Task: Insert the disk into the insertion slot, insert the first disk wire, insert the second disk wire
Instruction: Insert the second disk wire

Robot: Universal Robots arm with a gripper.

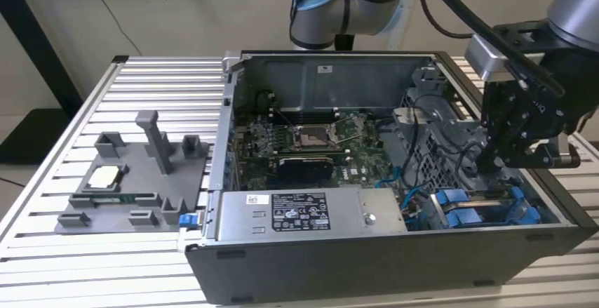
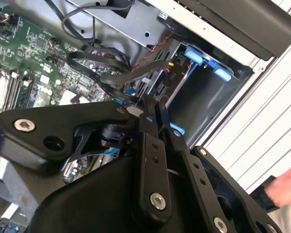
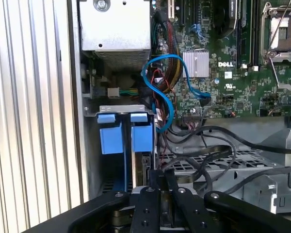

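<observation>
My gripper reaches down into the open computer case, at the corner on the exterior view's right, just above the drive bays. In both wrist views its black fingers stand close together on the plug of a black disk wire. The disk, in its blue carrier, sits edge-on inside the insertion slot, right ahead of the gripper. A second blue carrier fills the bay beside it. Black wires loop around the fingertips and hide the contact point.
A grey labelled power-supply box lies along the case front, with the green motherboard behind it. A blue data cable arcs above the bays. A grey fixture tray stands on the slatted table. A person's hand shows outside the case.
</observation>
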